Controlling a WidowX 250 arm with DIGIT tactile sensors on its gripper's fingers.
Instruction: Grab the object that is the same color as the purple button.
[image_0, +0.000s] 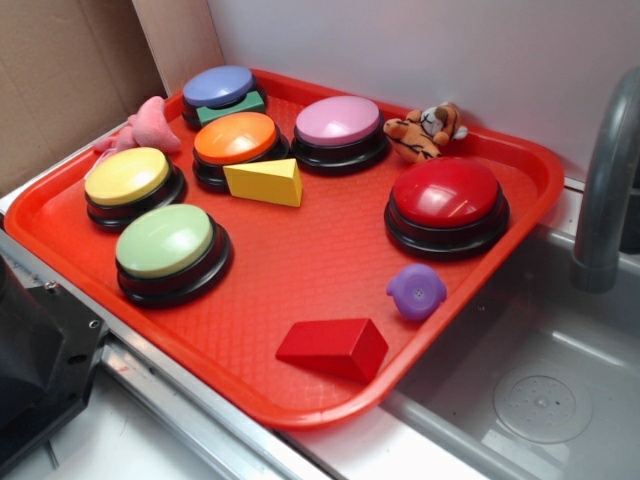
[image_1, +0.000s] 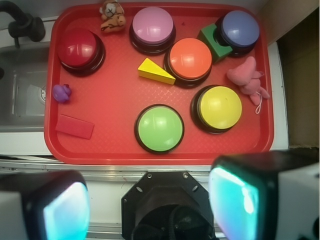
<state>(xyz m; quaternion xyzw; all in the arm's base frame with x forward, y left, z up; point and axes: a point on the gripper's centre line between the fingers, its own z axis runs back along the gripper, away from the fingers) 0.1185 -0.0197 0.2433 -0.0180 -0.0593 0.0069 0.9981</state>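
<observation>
The claw is hanging high above the near long edge of the red tray, outside it. Its two pale fingers are standing wide apart at the bottom of the wrist view, with nothing between them. In the exterior view the claw itself is not showing; only a dark piece of hardware is sitting at the lower left corner of that picture.

The object, a small violet blob with dark marks on it, is lying against the tray's short edge on the sink side, between the red button and the red wedge block, apart from both. In the wrist view it is sitting up and to the left of the claw, so my judgement is that the coming move is calling for travel forward over the tray and toward that short edge before any descent. The toy is looking rounded, with no clear long axis, so finger alignment is probably mattering little.

The purple button is sitting in the far corner at the opposite short edge, with a green block touching its base. That makes the colour match plain.

The fingertips are cut off by the frame, and the toy's marks are too small to read. The tray lip beside the toy is likely crowding one finger.
</observation>
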